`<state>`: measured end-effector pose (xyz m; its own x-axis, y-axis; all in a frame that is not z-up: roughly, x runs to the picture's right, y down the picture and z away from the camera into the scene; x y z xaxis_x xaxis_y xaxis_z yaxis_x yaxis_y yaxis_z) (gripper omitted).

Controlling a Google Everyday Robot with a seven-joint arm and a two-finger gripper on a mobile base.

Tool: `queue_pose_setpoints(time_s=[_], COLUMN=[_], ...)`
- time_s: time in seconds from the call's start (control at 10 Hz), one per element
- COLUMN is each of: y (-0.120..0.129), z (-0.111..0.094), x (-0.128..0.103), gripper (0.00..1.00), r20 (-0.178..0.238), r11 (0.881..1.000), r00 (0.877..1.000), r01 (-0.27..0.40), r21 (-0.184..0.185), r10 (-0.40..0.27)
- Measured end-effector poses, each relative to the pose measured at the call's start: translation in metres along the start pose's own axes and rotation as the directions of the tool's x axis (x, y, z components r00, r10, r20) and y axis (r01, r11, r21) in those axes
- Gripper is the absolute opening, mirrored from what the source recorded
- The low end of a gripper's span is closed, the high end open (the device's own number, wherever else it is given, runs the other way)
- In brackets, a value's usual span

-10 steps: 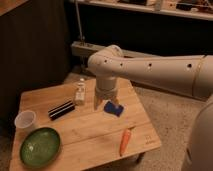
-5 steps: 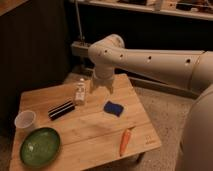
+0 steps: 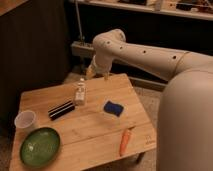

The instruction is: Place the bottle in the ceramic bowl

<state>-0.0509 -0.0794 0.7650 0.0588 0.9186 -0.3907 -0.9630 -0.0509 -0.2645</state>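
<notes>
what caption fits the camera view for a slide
Open gripper hovers over the table far edge, bottle on its side nearby, ceramic bowl at near-left corner.

One high, near view down onto table [image 3: 95, 132], gripper [image 3: 98, 75] above far edge

Arm [image 3: 150, 52] bent, hand [image 3: 98, 74] pointing down, jaws apart

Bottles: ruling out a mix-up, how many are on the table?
1. The bottle lies on its side on the table, beside the dark bar; the open gripper hovers beyond it, over the far edge. None seems hidden.
</notes>
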Motion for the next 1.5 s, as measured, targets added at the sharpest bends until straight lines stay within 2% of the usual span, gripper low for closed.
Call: queue_pose_setpoints(time_s=[0.1,0.3,0.4,0.5,0.8,1.0,1.2,1.5], y=[0.007,-0.001,-0.003,0.005,0.024,0.042,0.050,0.057], z=[0.012,0.033,0.044,0.052,0.078,0.108,0.135,0.165], x=[-0.011,-0.030,-0.041,-0.048,-0.056,-0.054,-0.052,-0.050], gripper=[0.65,0.65,0.65,0.65,0.65,0.65,0.65,0.65], r20=[0.009,0.012,0.006,-0.002,-0.040,-0.090,-0.132,-0.167], r11=[1.000,1.000,1.000,1.000,0.998,0.997,0.997,0.997], r00=[1.000,1.000,1.000,1.000,0.998,0.994,0.990,0.985], r01=[0.010,0.008,0.005,0.013,0.038,0.051,0.051,0.039], r21=[-0.005,-0.001,-0.005,-0.015,-0.041,-0.052,-0.055,-0.064], r10=[-0.010,-0.008,-0.005,-0.013,-0.040,-0.056,-0.058,-0.049])
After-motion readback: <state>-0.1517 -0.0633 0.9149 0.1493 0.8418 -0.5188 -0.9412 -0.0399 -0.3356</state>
